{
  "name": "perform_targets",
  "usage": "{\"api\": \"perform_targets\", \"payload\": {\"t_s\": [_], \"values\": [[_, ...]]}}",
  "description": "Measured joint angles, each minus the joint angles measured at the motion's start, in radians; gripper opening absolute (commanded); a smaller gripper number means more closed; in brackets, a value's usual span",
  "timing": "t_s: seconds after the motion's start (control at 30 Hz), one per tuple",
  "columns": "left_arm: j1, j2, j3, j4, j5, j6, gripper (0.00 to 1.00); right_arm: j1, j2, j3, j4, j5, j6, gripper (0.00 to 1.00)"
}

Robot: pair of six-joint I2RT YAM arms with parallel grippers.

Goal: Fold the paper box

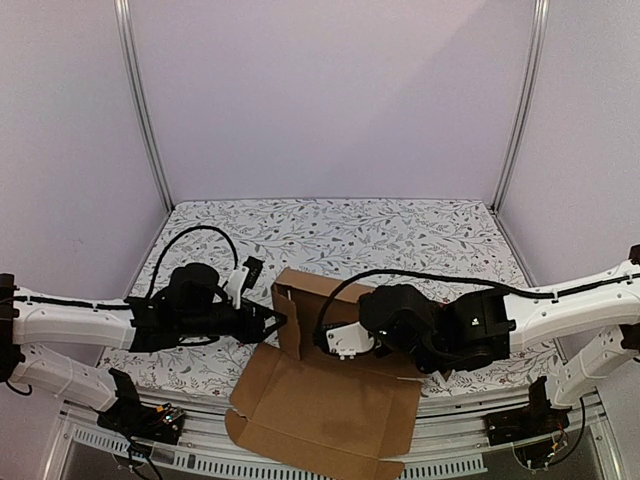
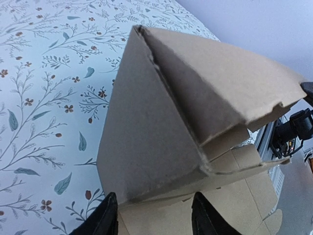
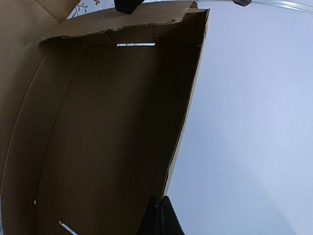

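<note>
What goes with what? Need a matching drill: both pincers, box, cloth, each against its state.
1. left pincer
2. right pincer
3. box
4. cloth

a. floral print
b. shut on a wall edge
c. open, fingers apart
d. partly folded, several walls raised

Pairs: 1-c, 2-b, 3-d, 4-a

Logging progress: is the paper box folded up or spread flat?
Partly folded. The paper box has walls standing up at its far end; the large near panel lies flat, overhanging the table edge.
</note>
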Motion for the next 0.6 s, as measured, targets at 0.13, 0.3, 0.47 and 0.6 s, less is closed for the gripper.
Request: {"api": "perform_targets", "payload": {"t_s": [0.13,0.3,0.47,0.6], "values": [[-0.033,0.0,0.0,0.001,-0.061,0.015,0.53,0.013,0.018,0.012,-0.011,0.025,0.005,0.0],[-0.065,0.004,0.0,0.013,-0.135,0.03,0.54,0.031,0.027,0.016,-0.015,0.048,0.012,0.0],[-0.087,0.015,-0.001,0.034,-0.195,0.053,0.53,0.05,0.053,0.021,-0.015,0.082,0.013,0.0],[-0.089,0.035,-0.01,0.057,-0.22,0.068,0.52,0.061,0.075,0.028,-0.014,0.103,0.013,0.0]]}}
